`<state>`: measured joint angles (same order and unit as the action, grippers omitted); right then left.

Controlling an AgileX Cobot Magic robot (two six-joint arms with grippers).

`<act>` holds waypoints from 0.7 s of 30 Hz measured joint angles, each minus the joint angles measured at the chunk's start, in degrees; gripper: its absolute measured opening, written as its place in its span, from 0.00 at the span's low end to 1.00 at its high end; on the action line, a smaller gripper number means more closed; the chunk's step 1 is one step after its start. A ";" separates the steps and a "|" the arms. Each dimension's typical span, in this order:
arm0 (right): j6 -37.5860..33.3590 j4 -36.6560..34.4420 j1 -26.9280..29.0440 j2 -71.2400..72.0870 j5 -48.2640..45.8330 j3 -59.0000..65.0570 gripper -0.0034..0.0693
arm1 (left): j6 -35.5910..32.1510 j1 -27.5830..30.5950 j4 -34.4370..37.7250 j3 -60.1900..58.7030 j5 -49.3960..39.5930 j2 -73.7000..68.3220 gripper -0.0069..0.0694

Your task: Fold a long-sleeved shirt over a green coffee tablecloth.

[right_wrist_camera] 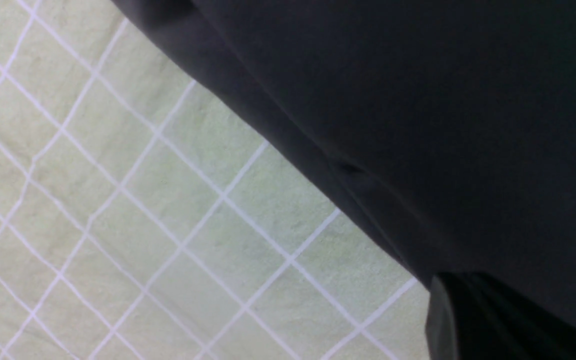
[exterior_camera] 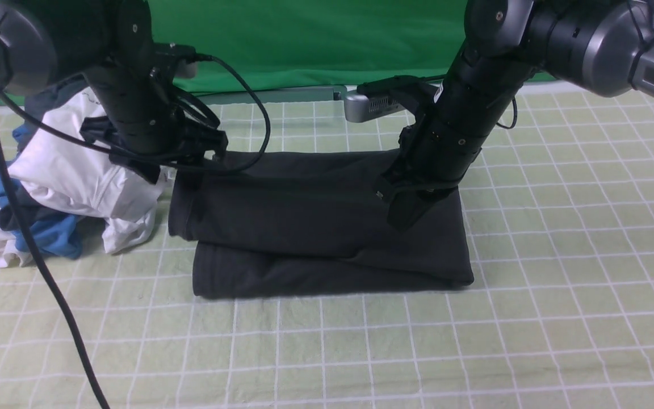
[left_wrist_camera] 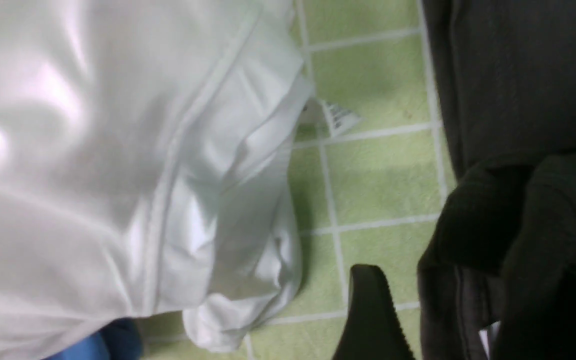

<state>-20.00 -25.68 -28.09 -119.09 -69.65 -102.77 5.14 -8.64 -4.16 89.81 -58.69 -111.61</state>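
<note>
The long-sleeved shirt (exterior_camera: 327, 221) is lying folded into a broad rectangle on the green coffee tablecloth (exterior_camera: 560, 255), with an upper layer sitting across the far part of it and a lower layer showing along the near edge. The right gripper (exterior_camera: 412, 213) is pressing down onto the shirt's upper layer, close to the shirt's right edge; its tip is sinking into the black fabric, and the jaws are pressed together. In the right wrist view the shirt (right_wrist_camera: 418, 125) is filling most of the picture, with one dark finger (right_wrist_camera: 468, 320) showing at its edge and the gridded cloth (right_wrist_camera: 143, 225) lying beside it.

The left gripper (exterior_camera: 191, 153) is hanging at the shirt's far left corner. In the left wrist view one ribbed finger (left_wrist_camera: 373, 315) is standing over the tablecloth (left_wrist_camera: 383, 185), just beside a bunched fold of the shirt (left_wrist_camera: 518, 225); the other finger is hidden by that fold, and the jaws are partly open, not pinching the fabric.

Left of the shirt, a white garment (exterior_camera: 83, 170) is lying crumpled in a pile, with a blue garment (exterior_camera: 49, 238) showing beneath it. Beyond the shirt, deep-green fabric (exterior_camera: 315, 40) is hanging as a backdrop.
</note>
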 joint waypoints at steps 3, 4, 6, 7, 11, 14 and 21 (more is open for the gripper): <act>0.00 0.00 0.00 0.00 0.00 0.00 0.05 | -0.25 0.00 -1.39 0.12 -0.33 0.00 0.64; 0.00 0.00 0.00 0.00 0.00 0.00 0.05 | -0.25 0.00 -1.41 0.12 -0.33 0.00 0.64; -0.05 0.00 0.00 0.00 0.00 0.00 0.05 | -0.37 0.00 -1.14 0.17 -0.34 0.00 0.62; -0.06 0.00 0.00 0.00 0.00 0.00 0.05 | -0.43 0.00 -0.92 0.17 -0.34 0.00 0.61; -0.46 0.05 0.00 0.00 0.00 0.00 0.05 | -0.82 0.00 -0.46 0.23 0.59 0.00 0.60; -0.64 0.05 0.00 0.00 0.00 0.00 0.05 | -0.82 0.00 -0.46 0.23 1.71 0.00 0.60; -0.97 0.05 0.00 0.00 0.00 0.00 0.05 | -0.82 0.00 -0.27 0.29 0.78 0.04 0.62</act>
<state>-20.96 -25.63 -28.09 -119.09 -69.65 -102.77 4.32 -8.64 -4.42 90.10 -57.91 -111.57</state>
